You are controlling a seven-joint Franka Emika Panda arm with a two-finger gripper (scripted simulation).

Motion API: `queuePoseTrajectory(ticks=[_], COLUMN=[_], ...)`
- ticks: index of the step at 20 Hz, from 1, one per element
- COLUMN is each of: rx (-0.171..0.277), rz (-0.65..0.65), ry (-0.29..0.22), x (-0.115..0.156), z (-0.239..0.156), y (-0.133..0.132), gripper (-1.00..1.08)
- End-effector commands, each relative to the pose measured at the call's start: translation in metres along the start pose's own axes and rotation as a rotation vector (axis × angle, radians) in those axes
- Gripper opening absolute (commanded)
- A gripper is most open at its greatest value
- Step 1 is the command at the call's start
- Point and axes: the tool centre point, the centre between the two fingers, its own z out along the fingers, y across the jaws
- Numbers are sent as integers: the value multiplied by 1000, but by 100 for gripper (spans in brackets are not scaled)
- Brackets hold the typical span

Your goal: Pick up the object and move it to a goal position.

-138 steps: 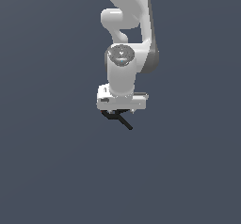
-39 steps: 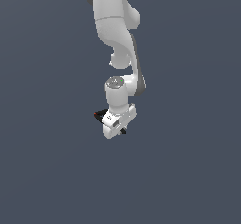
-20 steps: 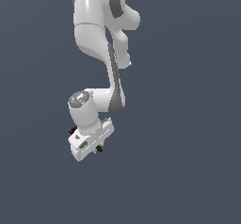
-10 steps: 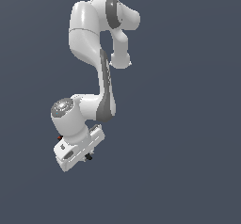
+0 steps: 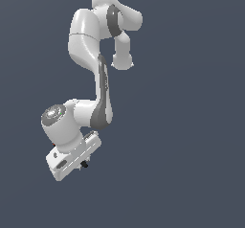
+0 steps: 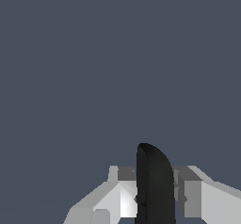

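Exterior view first: the white Panda arm folds down from its upper joints toward the exterior view's left, its grey-capped wrist low in the frame against a plain slate-blue background. Below the wrist sits the tilted white hand block, slanting up toward the exterior view's right. The gripper shows only as small whitish bits under the block's lower edge — its fingers are too small here to separate. The object is at that same spot, a tiny black speck against the block; no more of its shape can be read from this side. No surface is visible beneath it, so arm and object both appear against the bare background.

Wrist view: the gripper appears at close range, with pale grey fingers on either side of a tall black shape. That shape is the object — a dark, narrow form with a rounded top, standing upright between the two pads. The finger faces sit right against its flanks with no visible gap, so the gripper is closed narrowly on it and holds it. The object's lower end runs out of the frame. Behind it lies only the same uniform slate-blue field.
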Motion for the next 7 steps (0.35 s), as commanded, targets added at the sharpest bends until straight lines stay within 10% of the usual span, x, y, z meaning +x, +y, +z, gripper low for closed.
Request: queuePoseTrajectory(ticks=[1, 7], rx=[-3, -3], rz=[-1, -1], ry=[2, 2], x=[1, 1], z=[-2, -2], y=[5, 8], gripper=[-100, -100])
